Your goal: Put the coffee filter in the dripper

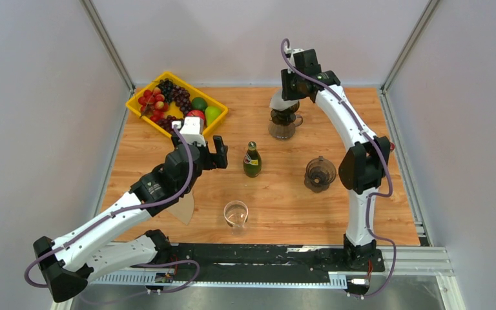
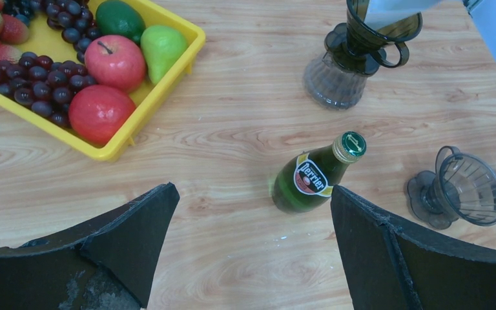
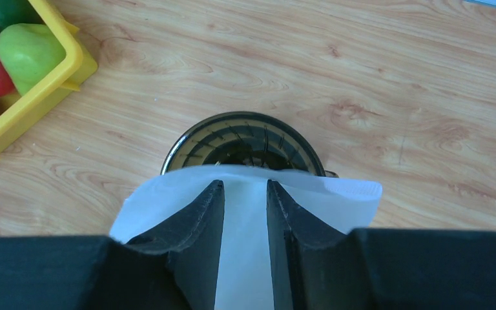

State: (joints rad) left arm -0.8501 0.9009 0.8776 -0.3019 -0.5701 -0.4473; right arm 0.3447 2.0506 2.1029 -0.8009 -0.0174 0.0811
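A dark dripper (image 1: 283, 116) stands on a glass server at the back of the table. A white paper coffee filter (image 1: 278, 100) sits at its top, directly under my right gripper (image 1: 292, 90). In the right wrist view the filter (image 3: 336, 197) spreads over the near half of the ribbed dripper (image 3: 245, 139). My right gripper (image 3: 245, 184) has its jaws a little apart, with the filter showing between and beyond them. The left wrist view shows the dripper (image 2: 361, 42) with the filter (image 2: 394, 10) tilted in it. My left gripper (image 1: 219, 154) is open and empty above the table.
A green Perrier bottle (image 1: 252, 159) stands mid-table. A second dripper (image 1: 320, 173) stands to its right. A clear glass (image 1: 236, 215) stands near the front. A tan paper filter (image 1: 182, 208) lies under my left arm. A yellow fruit tray (image 1: 143, 119) sits at the back left.
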